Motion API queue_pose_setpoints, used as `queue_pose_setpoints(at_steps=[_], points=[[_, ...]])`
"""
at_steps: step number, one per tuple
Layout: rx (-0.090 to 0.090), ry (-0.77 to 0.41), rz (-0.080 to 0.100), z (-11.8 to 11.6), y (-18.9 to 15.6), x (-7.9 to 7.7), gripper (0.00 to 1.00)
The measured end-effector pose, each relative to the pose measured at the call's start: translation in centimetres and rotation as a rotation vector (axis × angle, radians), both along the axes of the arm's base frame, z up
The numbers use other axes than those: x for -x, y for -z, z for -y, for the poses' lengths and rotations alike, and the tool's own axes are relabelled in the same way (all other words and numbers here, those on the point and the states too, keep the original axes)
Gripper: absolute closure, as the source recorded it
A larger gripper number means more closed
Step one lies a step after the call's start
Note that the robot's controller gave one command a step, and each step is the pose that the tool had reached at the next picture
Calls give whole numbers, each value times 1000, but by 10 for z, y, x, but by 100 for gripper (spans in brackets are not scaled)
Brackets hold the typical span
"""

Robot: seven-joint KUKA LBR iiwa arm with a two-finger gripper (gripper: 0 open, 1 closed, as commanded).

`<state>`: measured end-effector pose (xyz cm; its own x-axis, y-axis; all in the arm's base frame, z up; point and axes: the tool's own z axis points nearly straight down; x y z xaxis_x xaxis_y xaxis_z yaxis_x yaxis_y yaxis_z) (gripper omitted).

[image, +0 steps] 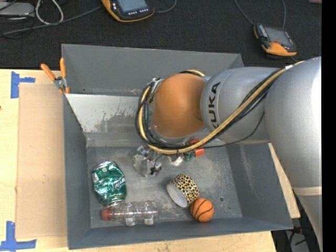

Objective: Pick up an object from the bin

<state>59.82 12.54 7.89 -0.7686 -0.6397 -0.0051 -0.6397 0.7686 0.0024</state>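
My gripper [147,164] hangs below the orange wrist cover, low over the bin floor near its middle, and nothing shows between its fingers. A leopard-print cup [184,189] lies on its side just to the right and in front of it. Touching that cup's front right side is a small orange basketball [202,209]. A crushed green can [109,182] lies to the gripper's left. Along the front wall rests a clear plastic bottle [128,213] with a red cap.
The arm and its orange cover fill the bin's back right. The sloped back wall rises just behind the gripper.
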Motion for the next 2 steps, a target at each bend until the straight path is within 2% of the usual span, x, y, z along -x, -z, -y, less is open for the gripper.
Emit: queue_pose_setpoints(at_steps=[1,2], points=[[1,1,-6,0,-16,2,100],[-1,2,-2,-1,-44,1,100]])
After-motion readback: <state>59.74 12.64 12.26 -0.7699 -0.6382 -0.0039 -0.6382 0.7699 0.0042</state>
